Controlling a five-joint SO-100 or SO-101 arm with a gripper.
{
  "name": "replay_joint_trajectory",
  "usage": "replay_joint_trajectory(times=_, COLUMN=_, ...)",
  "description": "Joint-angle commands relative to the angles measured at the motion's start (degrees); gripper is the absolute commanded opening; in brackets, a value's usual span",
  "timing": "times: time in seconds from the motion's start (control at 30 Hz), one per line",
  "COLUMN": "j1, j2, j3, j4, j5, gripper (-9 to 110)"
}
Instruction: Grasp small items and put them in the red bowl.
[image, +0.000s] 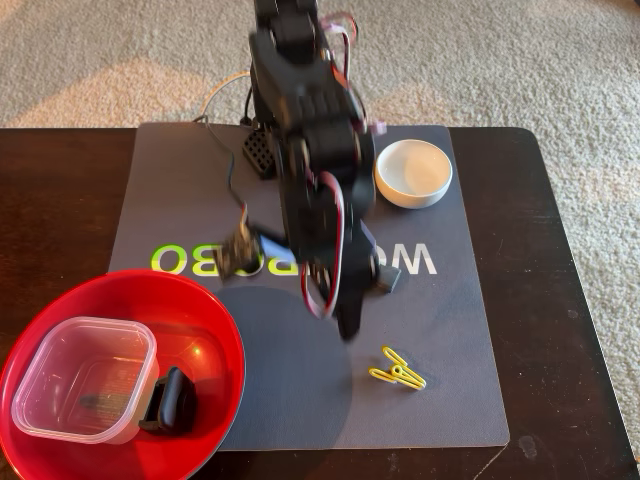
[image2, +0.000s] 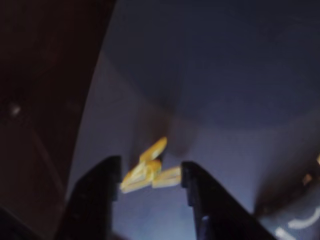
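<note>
Two dark fingers of the gripper (image2: 150, 175) stand spread in the wrist view, the yellow wire clip (image2: 149, 169) lying loose on the grey mat (image2: 215, 75) between their tips. In the fixed view, the red bowl (image: 215, 330) already holds the clear tub (image: 85, 378) and a dark rounded block (image: 172, 400)

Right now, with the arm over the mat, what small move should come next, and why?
Probably lower the open end effector a little further onto the yellow clip. In the wrist view the clip lies on the mat between the spread fingers, not yet pinched. The clear tub and dark block already sit in the red bowl.
</note>
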Motion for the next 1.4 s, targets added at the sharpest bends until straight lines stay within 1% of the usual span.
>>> replay_joint_trajectory(times=0.0, j1=-1.14, j2=-8.79, j3=-11.07, j4=-0.09, j5=0.53, gripper=18)
replay_joint_trajectory(times=0.17, j1=-2.55, j2=-14.5, j3=-17.05, j4=1.05, j5=-1.14, gripper=18)
replay_joint_trajectory(times=0.47, j1=-7.65, j2=-13.71, j3=-17.05, j4=2.99, j5=-2.81, gripper=18)
replay_joint_trajectory(times=0.8, j1=-8.7, j2=-21.27, j3=-18.37, j4=2.46, j5=-3.34, gripper=17)
replay_joint_trajectory(times=1.07, j1=-10.11, j2=-25.14, j3=-22.76, j4=2.99, j5=-3.52, gripper=15)
replay_joint_trajectory(times=1.3, j1=-10.63, j2=-28.21, j3=-26.54, j4=2.99, j5=-4.04, gripper=2)
replay_joint_trajectory(times=1.37, j1=-10.9, j2=-29.0, j3=-27.25, j4=2.99, j5=-4.13, gripper=0)
